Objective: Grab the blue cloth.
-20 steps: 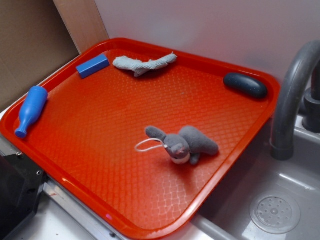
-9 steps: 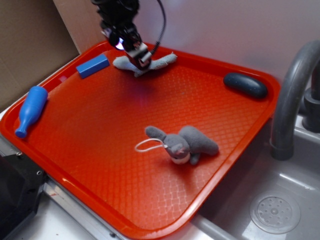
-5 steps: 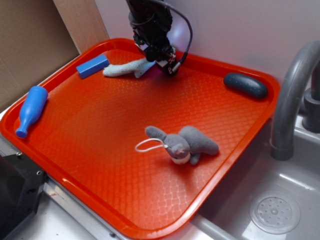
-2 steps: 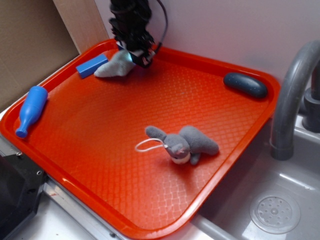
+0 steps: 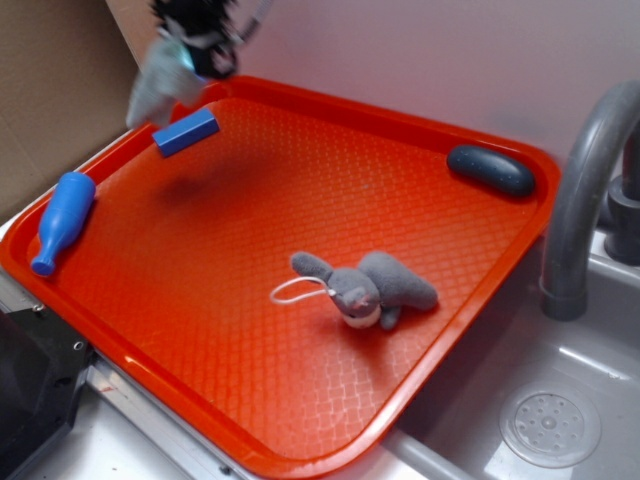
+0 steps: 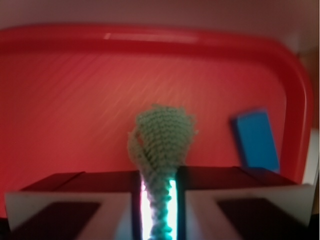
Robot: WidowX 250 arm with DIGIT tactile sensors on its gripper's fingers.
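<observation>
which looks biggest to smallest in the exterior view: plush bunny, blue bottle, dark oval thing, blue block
1. plush bunny
2. blue bottle and dark oval thing, too close in apparent size to rank
3. blue block
The bunny lies nearer the camera, which may inflate how large it looks.

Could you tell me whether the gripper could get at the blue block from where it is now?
Probably not yet: the gripper is shut on the blue cloth, which dangles beside the blue block; nothing else blocks it.

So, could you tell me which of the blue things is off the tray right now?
The blue cloth: it hangs from the shut gripper above the red tray's far-left corner. The blue block and the blue bottle both lie on the tray.
</observation>
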